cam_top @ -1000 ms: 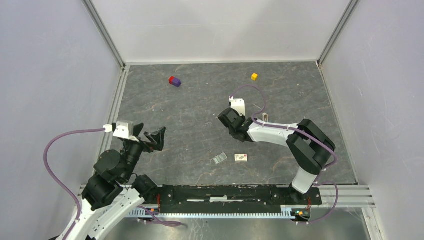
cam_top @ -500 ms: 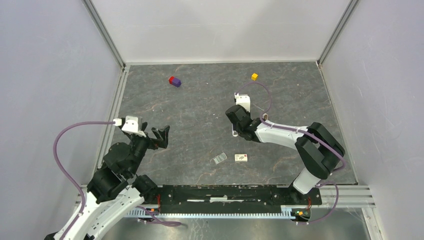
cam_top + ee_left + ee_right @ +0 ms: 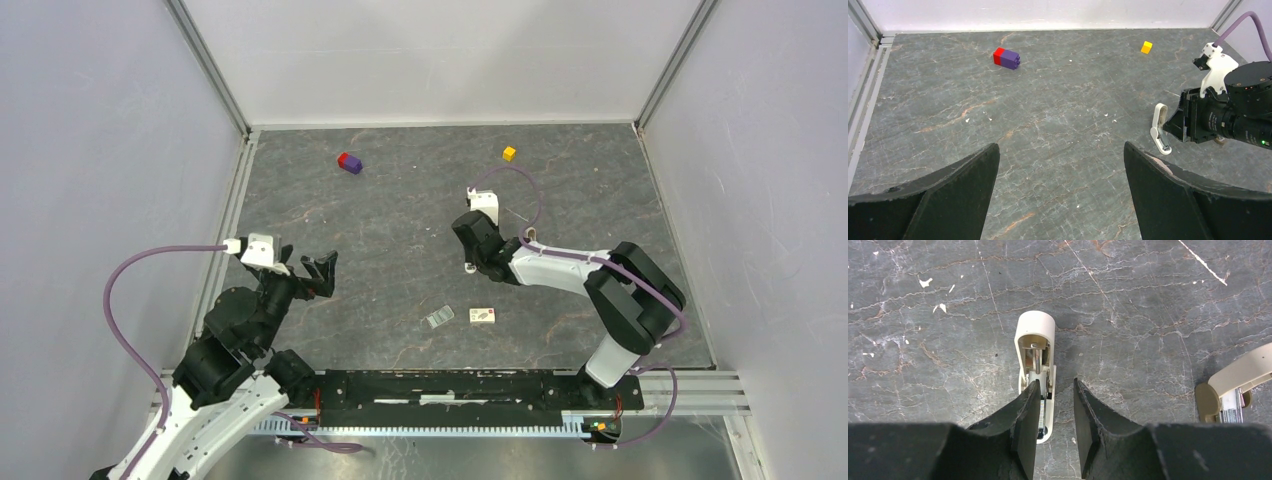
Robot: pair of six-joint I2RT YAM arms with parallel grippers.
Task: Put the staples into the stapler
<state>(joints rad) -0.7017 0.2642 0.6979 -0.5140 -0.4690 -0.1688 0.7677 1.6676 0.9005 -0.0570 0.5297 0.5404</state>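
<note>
The left hand (image 3: pixel 1060 150) spreads its two black fingers (image 3: pixel 948 200) wide above the grey marbled surface (image 3: pixel 1058 110). At right, the black right hand (image 3: pixel 1175 125) has its tips at a small white plastic stapler (image 3: pixel 1160 129), hinged open. Well beyond lie a red-and-purple block (image 3: pixel 1007 57) and a yellow cube (image 3: pixel 1146 47).

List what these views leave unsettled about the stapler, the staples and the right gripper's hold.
- Right wrist: the fingers of the right gripper cover the near end of the stapler; whether they clamp it is unclear.
- Right wrist: a second beige stapler-like piece is cut off by the right edge.
- Top external: the small box and clear packet are too small to show whether they hold staples.
</note>
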